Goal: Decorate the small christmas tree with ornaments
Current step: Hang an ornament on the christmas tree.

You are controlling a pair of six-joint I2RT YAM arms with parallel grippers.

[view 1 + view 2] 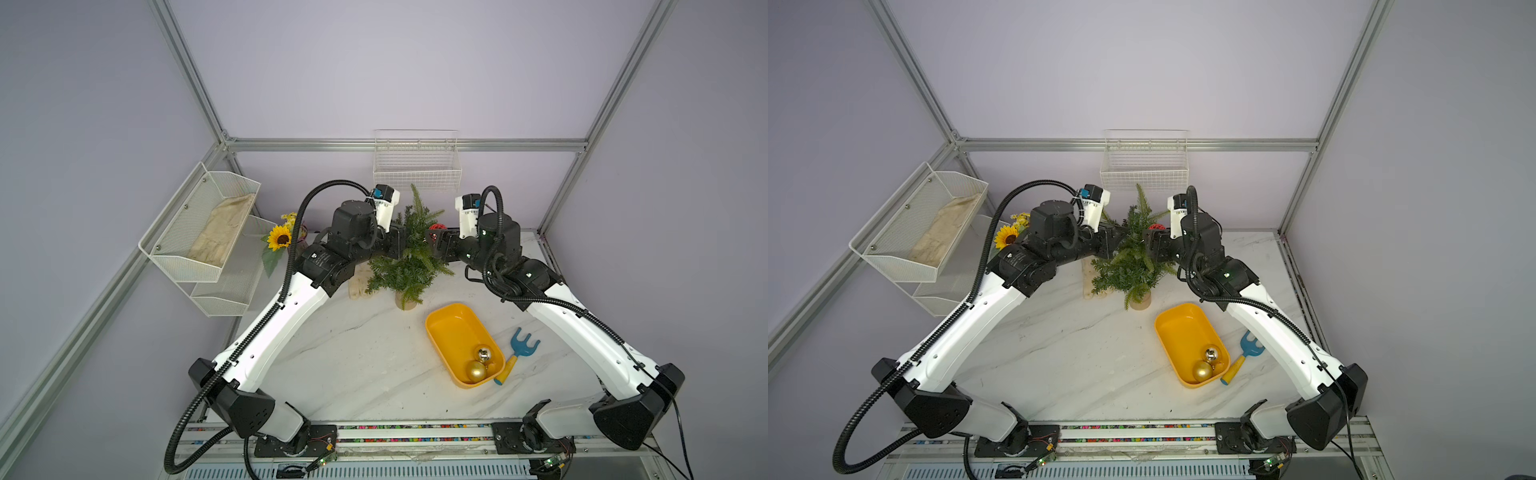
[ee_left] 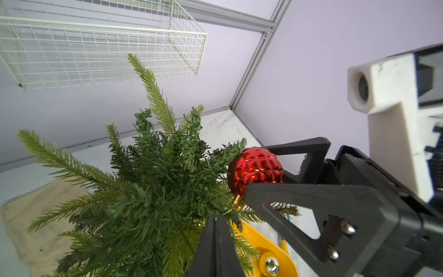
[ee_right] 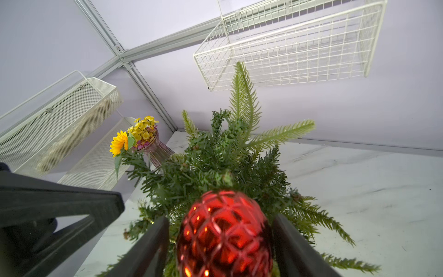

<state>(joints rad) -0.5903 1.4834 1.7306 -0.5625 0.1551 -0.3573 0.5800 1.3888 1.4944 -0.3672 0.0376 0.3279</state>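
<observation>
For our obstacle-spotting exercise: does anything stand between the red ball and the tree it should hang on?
Nothing visible does. The red ball lies right against the branches of the tree, between the parted fingers of the right gripper.

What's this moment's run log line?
phase: hanging red ball on small christmas tree; right gripper: open around it; left gripper: shut; yellow tray: matte gold ball, mirrored ball

White marbled table (image 1: 353, 374): the small christmas tree (image 1: 409, 257) stands at 12 o'clock, a beige cloth (image 1: 358, 286) just beside it at 11, a sunflower vase (image 3: 157, 150) at 10, a yellow tray (image 1: 451, 328) at 4, a toy rake (image 1: 519, 351) just outside it
</observation>
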